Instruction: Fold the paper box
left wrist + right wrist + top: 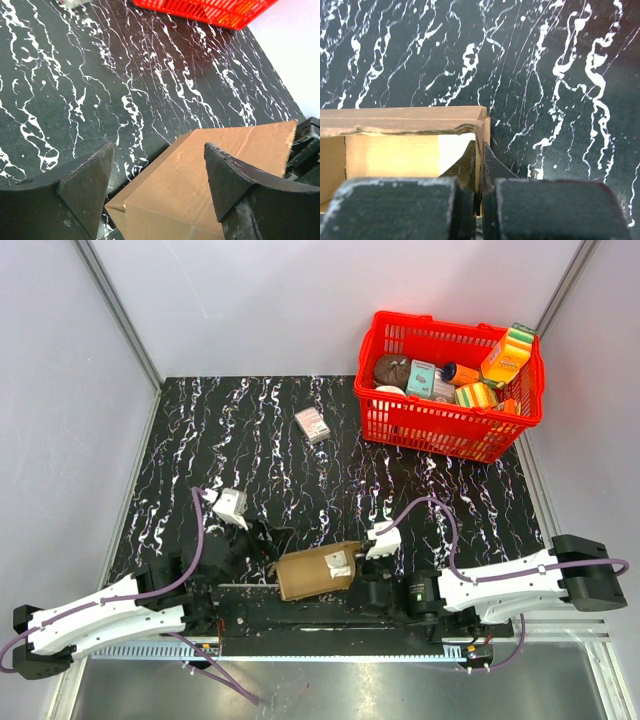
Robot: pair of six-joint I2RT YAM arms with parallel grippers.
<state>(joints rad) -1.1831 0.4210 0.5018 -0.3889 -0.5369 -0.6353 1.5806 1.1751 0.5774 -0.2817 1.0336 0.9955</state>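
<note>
Brown cardboard, likely light, thin-walled and easily creased: the paper box [315, 573] lies with its open end's side wall pinched in the right gripper [479, 150], its far corner beneath the spread left gripper [157, 150]; grasp edges beside creases, not mid-panel

Your white-and-black left arm [100, 615] reaches in from the near left, and its black two-finger left gripper [157, 150] is spread wide. Your white-and-black right arm [500, 585] reaches in from the near right. Its black two-finger right gripper [479, 160] is pinched tight on a wall of the plain brown cardboard paper box [405, 120].
</note>
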